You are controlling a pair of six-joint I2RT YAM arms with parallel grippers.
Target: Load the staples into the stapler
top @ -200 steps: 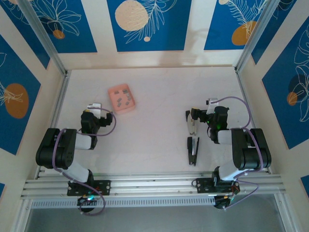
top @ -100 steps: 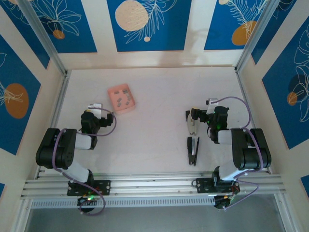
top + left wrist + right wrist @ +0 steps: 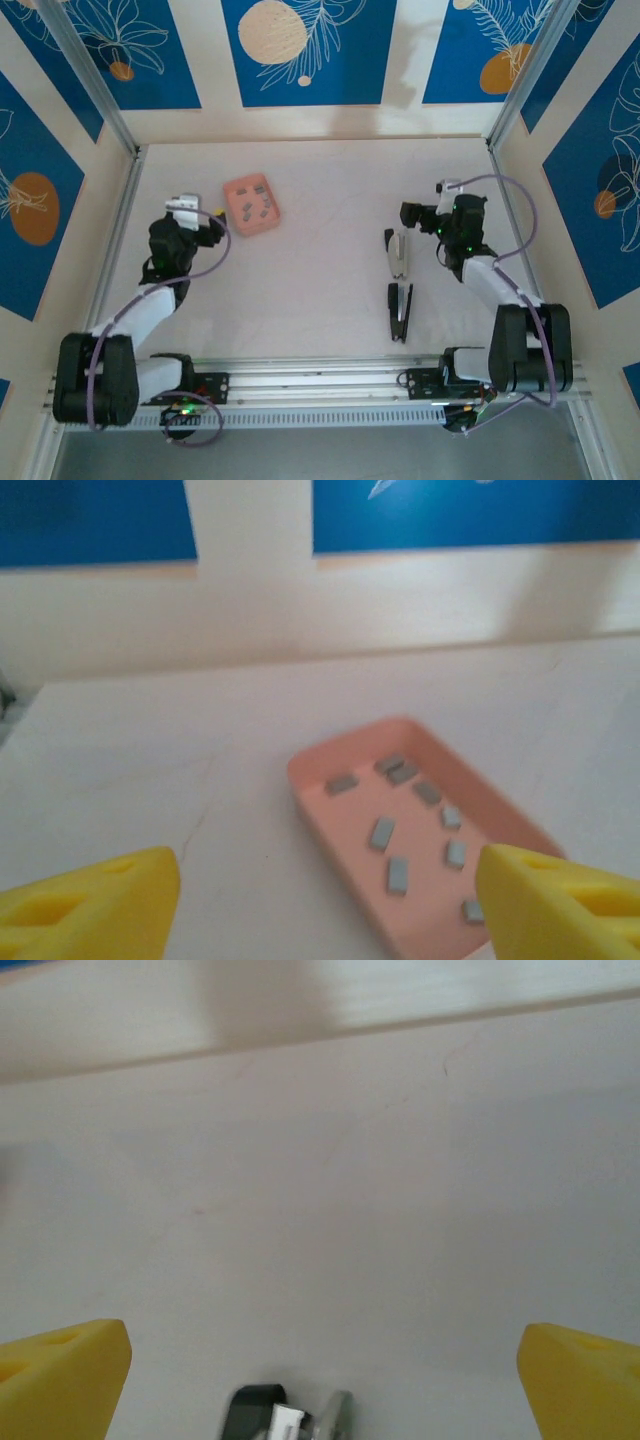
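several tiny silvery-grey metal staple strips (image 3: pixel 381 832) lie scattered loose in the flat salmon-pink rectangular box (image 3: pixel 420 832), none stacked on another. the box sits open on the pale pinkish-white table (image 3: pixel 320 190), toward the far left, turned at an angle to the table's edges. the left gripper (image 3: pixel 325 905) hangs just to the left of it. its yellow fingertips (image 3: pixel 95 900) stand wide apart, pinching nothing. in the left wrist view the near end of the box reaches in between them, against the right-hand tip; whether that tip touches the rim i cannot tell.

on the right half of the table lies the slim black bar-shaped stapler (image 3: pixel 400 311), pointing roughly away from the arm bases. the silvery-white bar part (image 3: pixel 398 254) lies just beyond it, almost in line, with a small gap between the two. both are well apart from the pink box.

the right gripper (image 3: pixel 322 1378) is near the far end of the silvery-white part, just to its right in the top view. its jaws are spread fully and hold nothing. a dark and silvery tip (image 3: pixel 285 1417) shows low between its fingertips (image 3: pixel 60 1370), clear of both.
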